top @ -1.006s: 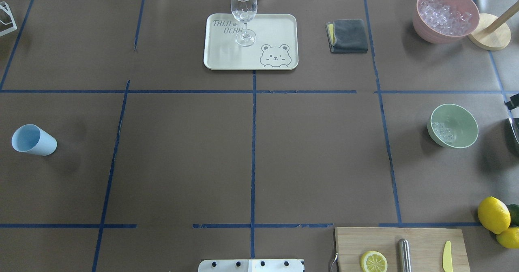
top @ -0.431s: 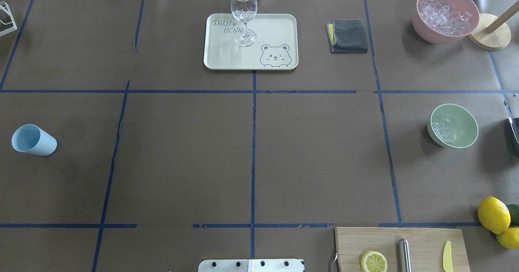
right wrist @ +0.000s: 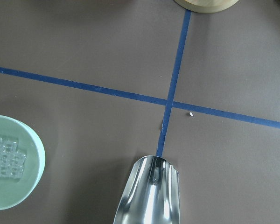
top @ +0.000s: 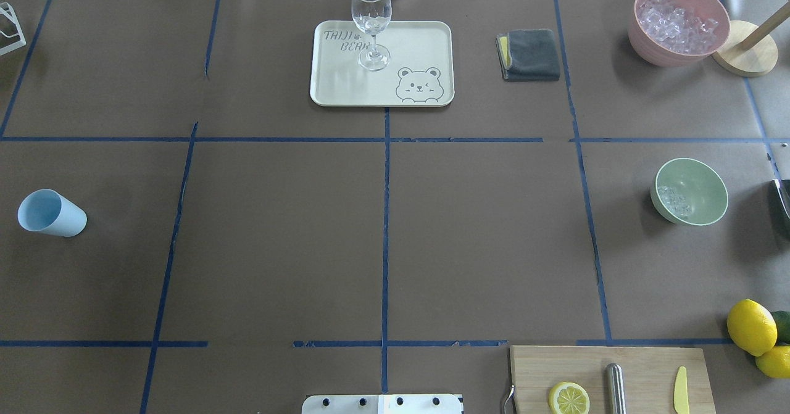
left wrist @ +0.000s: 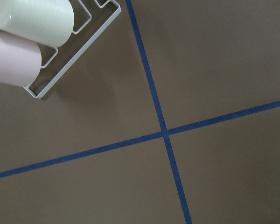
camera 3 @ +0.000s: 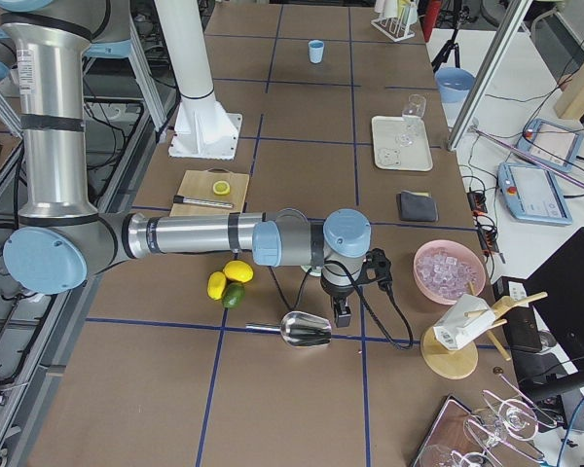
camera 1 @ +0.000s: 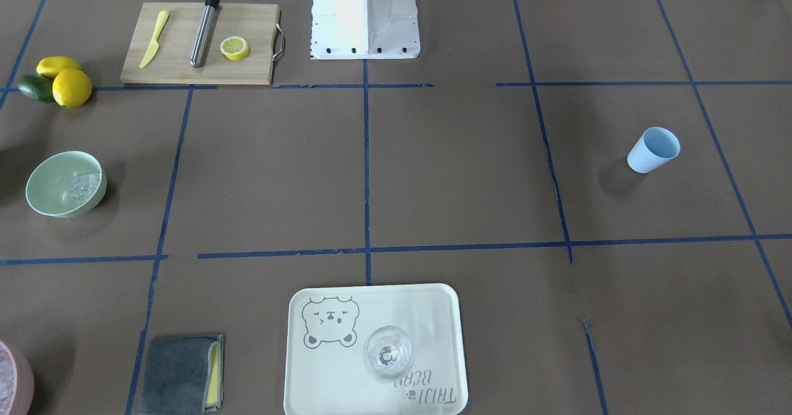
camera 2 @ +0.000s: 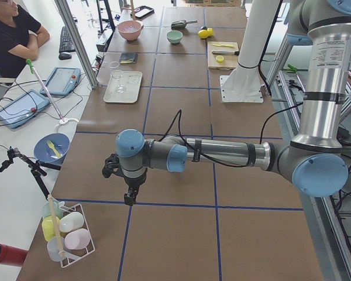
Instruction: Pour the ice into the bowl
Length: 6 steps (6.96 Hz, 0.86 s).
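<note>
The mint-green bowl stands at the right of the table and holds a small heap of clear ice. Bowl and ice also show at the left of the right wrist view. The light blue cup stands at the far left, and I see nothing in it. My right gripper hangs over the table next to a metal scoop; I cannot tell whether it is open or shut. My left gripper hangs past the table's left end, and I cannot tell its state either.
A pink bowl of ice, a grey cloth and a tray with a wine glass stand at the back. A cutting board and lemons are front right. A cup rack stands near the left gripper.
A dark part of the right arm at the overhead view's right edge, above the scoop, has moved out of view. Bowl, ice and cup have not moved.
</note>
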Tool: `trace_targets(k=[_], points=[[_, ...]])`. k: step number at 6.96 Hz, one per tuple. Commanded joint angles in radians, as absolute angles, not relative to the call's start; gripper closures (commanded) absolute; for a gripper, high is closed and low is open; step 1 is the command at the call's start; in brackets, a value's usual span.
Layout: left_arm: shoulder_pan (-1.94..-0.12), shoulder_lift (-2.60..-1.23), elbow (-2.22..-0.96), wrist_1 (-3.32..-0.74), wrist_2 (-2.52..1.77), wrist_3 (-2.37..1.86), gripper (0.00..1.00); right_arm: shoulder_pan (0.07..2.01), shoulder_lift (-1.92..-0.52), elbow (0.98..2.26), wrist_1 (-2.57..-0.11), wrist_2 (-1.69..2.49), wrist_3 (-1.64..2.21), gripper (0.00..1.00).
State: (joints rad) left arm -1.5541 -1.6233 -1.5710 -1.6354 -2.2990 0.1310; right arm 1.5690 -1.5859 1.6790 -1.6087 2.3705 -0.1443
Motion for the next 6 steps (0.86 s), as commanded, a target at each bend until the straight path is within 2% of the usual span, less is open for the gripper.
trace_targets(k=[1, 6], points=[[-1.554, -1.62, -1.566, -1.629, -2.303, 0.126, 0.0, 1.569, -1.588, 1.674, -1.609, 2.373, -0.14, 0.0], [-1.555, -1.62, -1.565, -1.64, -2.304, 0.127, 0.0, 1.569, -1.588, 1.666, -1.608, 2.375, -0.137, 0.0]])
